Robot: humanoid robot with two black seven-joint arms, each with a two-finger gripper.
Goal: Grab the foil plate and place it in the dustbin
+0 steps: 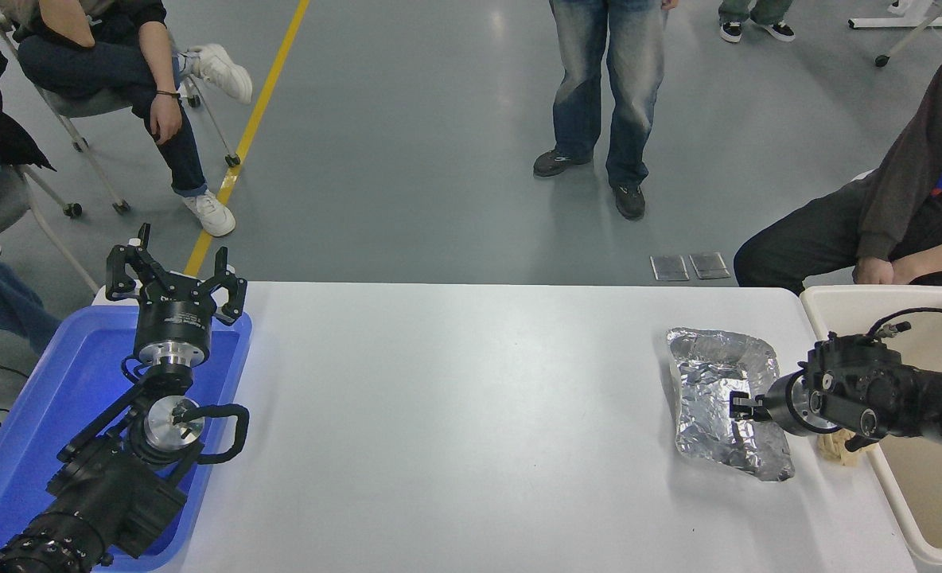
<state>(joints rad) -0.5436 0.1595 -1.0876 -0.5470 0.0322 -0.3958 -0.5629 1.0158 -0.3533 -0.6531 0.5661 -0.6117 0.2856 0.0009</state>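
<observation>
The foil plate (714, 374) is a crinkled silver tray lying flat near the table's right end. My right gripper (738, 405) comes in from the right edge and sits low over the plate's right middle, at or just above the foil; I cannot tell whether it touches or holds it. The cream dustbin (819, 309) stands off the table's right edge, under and behind my right arm. My left gripper (175, 274) is parked open and empty at the lower left, over the blue tray.
A blue tray (17, 446) sits at the table's left end. A tan crumpled paper ball (833, 442) lies between plate and dustbin, mostly hidden by my right arm. A seated person's hand (877, 270) is just beyond the dustbin. Other people are on the floor beyond.
</observation>
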